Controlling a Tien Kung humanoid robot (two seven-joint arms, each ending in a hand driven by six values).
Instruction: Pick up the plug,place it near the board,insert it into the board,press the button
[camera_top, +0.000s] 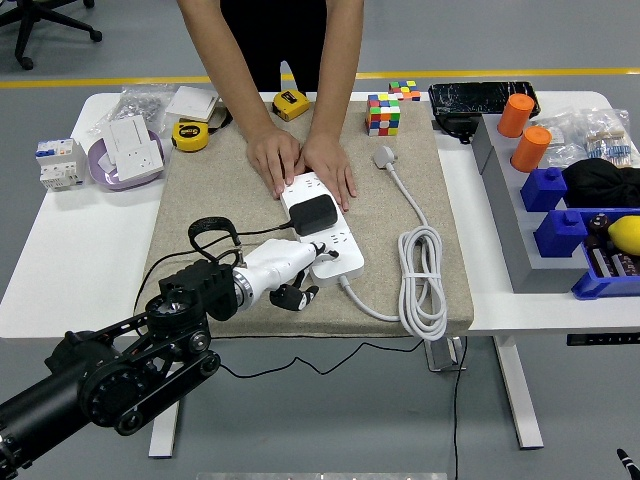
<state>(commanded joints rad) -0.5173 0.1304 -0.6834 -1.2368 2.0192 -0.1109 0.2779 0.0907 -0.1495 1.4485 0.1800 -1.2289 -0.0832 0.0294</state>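
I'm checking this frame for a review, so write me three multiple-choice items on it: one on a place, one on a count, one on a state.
1. Where does the black plug sit?
A. On the white power strip
B. Beside the Rubik's cubes
C. In the blue bins

2. How many orange cylinders stand at the table's right?
A. One
B. Two
C. Four

3. What are the person's hands doing?
A. Lifting the coiled cable
B. Holding a tape measure
C. Pressing flat on the strip's far end

Answers:
1. A, the plug stands on the power strip, near its middle.
2. B, two orange cylinders stand side by side.
3. C, the person's hands lie palms down on the strip while the robot's left hand reaches its near end.
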